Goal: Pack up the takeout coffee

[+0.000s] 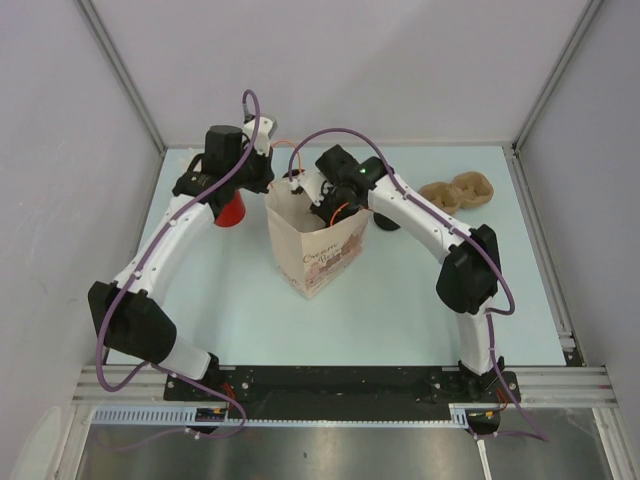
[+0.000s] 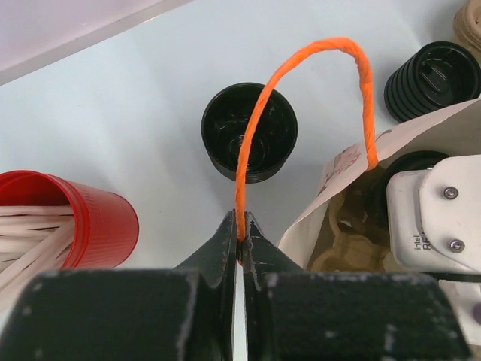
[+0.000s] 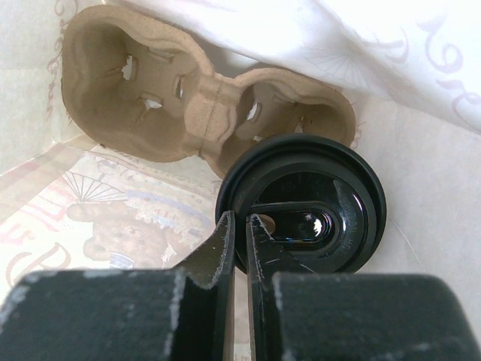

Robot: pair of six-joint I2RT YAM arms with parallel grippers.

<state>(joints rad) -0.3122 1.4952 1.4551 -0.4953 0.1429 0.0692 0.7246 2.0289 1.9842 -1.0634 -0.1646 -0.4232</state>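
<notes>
placing is judged in hand: the takeout coffee (image 3: pixel 331 180) is pinched at its rim by the right gripper (image 3: pixel 239 222) inside the bag (image 1: pixel 320 255), at 4 o'clock of the carrier (image 3: pixel 113 83), the orange handle (image 2: pixel 316 47) is clamped by the left gripper (image 2: pixel 240 226), and level seating, then release, seems called for.

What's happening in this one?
The left hand is closed on the orange handle of the paper bag, holding it up. The right hand is down inside the bag, pinching the rim of a black lidded cup beside a cardboard carrier. Another black cup and a red cup stand outside on the table.
</notes>
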